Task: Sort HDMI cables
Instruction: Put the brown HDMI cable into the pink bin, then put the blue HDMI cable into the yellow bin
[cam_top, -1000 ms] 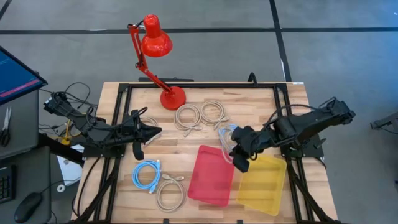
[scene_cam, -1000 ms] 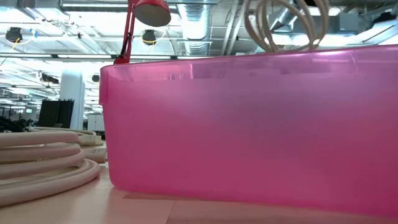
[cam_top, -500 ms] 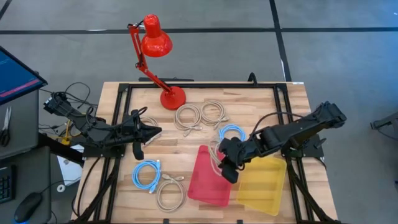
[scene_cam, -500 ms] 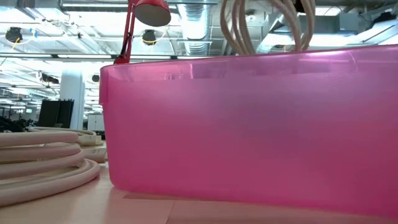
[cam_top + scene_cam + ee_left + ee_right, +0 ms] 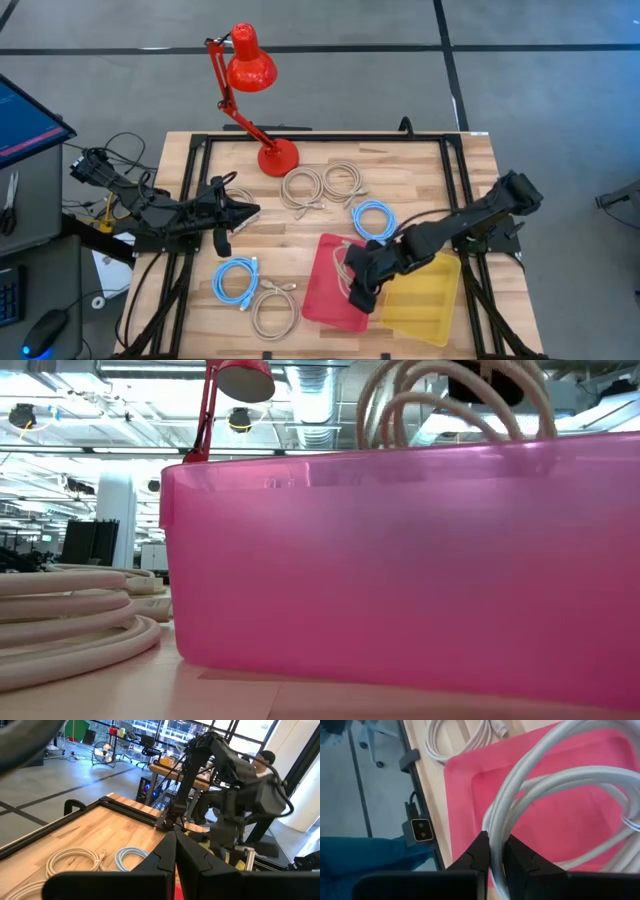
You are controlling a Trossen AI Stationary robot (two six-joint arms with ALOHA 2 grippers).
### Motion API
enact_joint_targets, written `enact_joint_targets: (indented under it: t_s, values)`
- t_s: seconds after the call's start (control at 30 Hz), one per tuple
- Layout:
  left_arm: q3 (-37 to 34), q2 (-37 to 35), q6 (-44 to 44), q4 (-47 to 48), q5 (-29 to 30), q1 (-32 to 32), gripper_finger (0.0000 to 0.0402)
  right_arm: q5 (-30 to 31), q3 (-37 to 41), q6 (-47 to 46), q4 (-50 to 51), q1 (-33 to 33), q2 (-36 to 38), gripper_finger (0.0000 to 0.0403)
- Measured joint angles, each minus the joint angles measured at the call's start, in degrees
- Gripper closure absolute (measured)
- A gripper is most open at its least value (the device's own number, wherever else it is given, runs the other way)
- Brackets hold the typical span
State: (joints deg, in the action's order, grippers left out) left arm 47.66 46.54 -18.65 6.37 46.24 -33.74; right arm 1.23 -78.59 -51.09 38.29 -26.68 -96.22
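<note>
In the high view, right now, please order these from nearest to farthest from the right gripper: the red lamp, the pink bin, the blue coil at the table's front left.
The right gripper holds a beige coil.
1. Pink bin: directly below the gripper.
2. Blue coil: toward the left, near the front edge.
3. Red lamp: at the table's back edge, farthest.

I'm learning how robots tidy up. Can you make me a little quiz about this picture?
1. True or false: the right gripper holds a beige cable coil over the pink bin.
2. How many blue coils lie on the table?
3. Which bin sits beside the pink one: A green, B yellow, C white?

Key: 1 true. 2 two: one near the bins, one near the front edge. 3 B, the yellow bin.
</note>
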Motion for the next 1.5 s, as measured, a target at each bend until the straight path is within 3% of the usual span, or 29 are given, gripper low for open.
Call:
enact_joint_targets:
  t_s: [0.37, 0.67, 0.83, 1.0, 1.17, 1.3, 1.5]
  values:
    - [0.0, 0.0, 0.0, 0.0, 0.0, 0.0, 0.0394, -0.8, 0.0, 0.6, -4.6, 1.6, -10.2, 0.038]
    - [0.0, 0.0, 0.0, 0.0, 0.0, 0.0, 0.0394, -1.3, 0.0, 0.5, -8.1, 3.6, -14.0, 0.038]
    - [0.0, 0.0, 0.0, 0.0, 0.0, 0.0, 0.0394, -3.0, 0.0, 0.6, -9.4, 4.5, -13.6, 0.0377]
    - [0.0, 0.0, 0.0, 0.0, 0.0, 0.0, 0.0394, -11.2, 0.0, 3.3, -12.3, 5.0, -11.4, 0.0308]
    - [0.0, 0.0, 0.0, 0.0, 0.0, 0.0, 0.0394, -12.1, 0.0, 3.8, -13.0, 4.9, -9.4, 0.0261]
    - [0.0, 0.0, 0.0, 0.0, 0.0, 0.0, 0.0394, -12.1, 0.0, 6.2, -13.0, 5.0, -7.4, 0.0259]
    - [0.0, 0.0, 0.0, 0.0, 0.0, 0.0, 0.0394, -10.7, 0.0, 7.5, -6.7, 5.7, -0.4, 0.0287]
